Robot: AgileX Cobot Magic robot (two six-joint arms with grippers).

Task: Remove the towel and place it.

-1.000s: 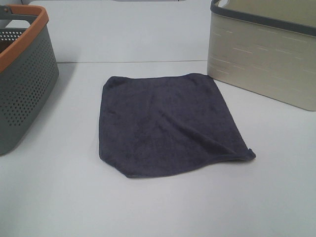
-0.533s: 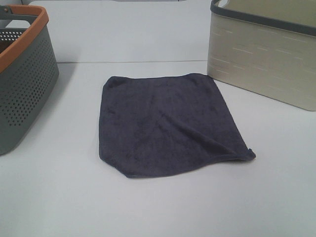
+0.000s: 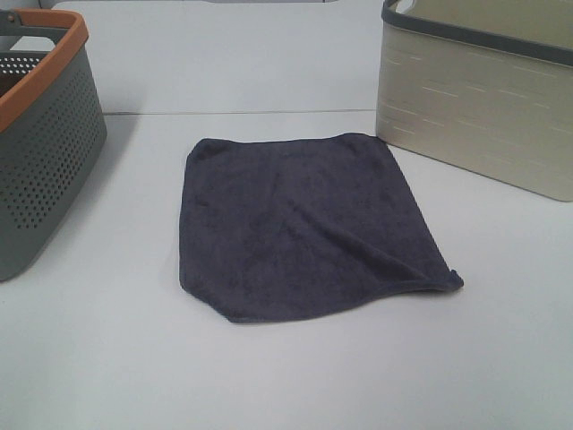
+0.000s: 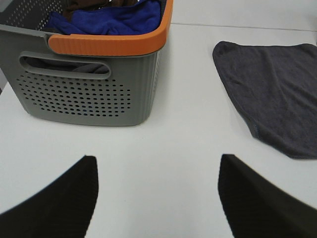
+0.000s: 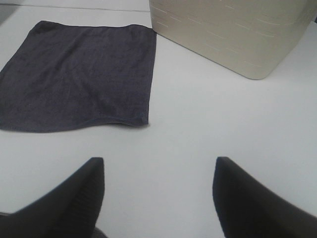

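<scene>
The towel (image 3: 300, 224), dark charcoal-purple and roughly square, lies spread flat on the white table between two baskets. It also shows in the left wrist view (image 4: 272, 94) and in the right wrist view (image 5: 79, 79). My left gripper (image 4: 157, 196) is open and empty, hovering over bare table short of the towel and the grey basket. My right gripper (image 5: 158, 198) is open and empty, over bare table short of the towel's near corner. Neither gripper shows in the exterior view.
A grey perforated basket with an orange rim (image 3: 40, 134) stands at the left and holds blue and dark cloths (image 4: 114, 17). A beige basket with a dark rim (image 3: 483, 90) stands at the right, close to the towel's far right corner.
</scene>
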